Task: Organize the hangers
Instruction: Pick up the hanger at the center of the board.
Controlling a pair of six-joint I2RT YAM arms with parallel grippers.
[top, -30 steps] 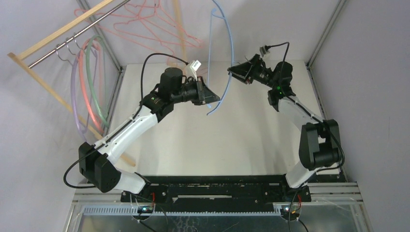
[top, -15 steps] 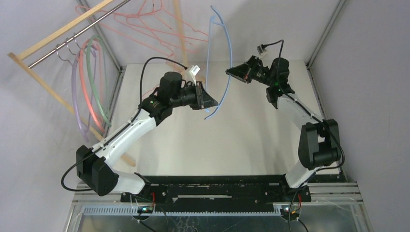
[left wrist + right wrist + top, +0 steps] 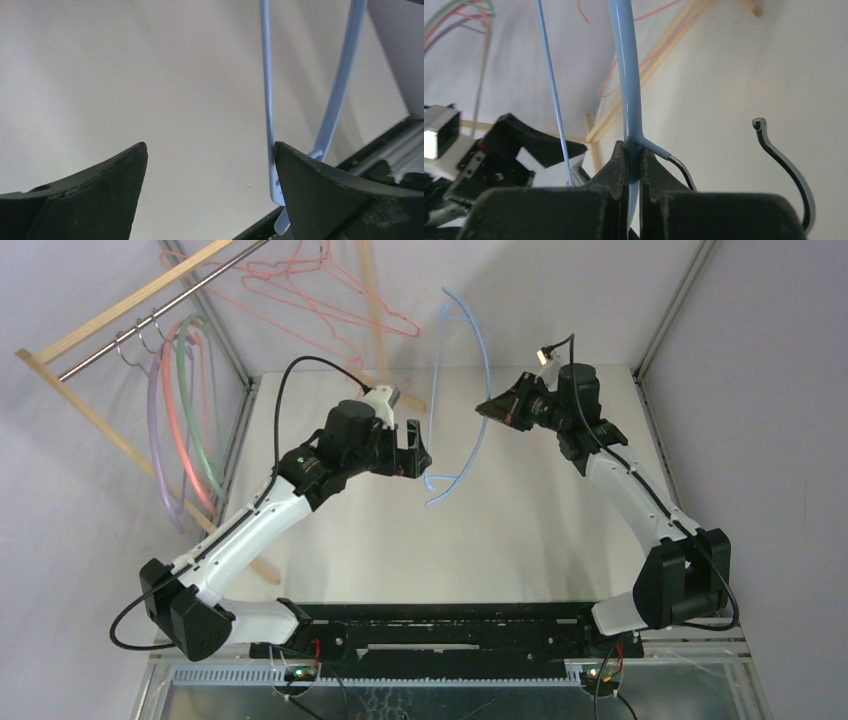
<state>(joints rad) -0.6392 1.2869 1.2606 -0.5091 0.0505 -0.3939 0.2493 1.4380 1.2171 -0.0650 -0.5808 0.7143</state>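
Over the far edge of the white tabletop, a curved blue plastic hanger, likely light yet stiff, is clamped at its neck by the right gripper, while the left gripper is spread apart.

A robotics lab test cell: left arm and right arm bolted to a black rail at bottom, a white table boxed by grey panels and aluminium struts, a wooden rack upper left
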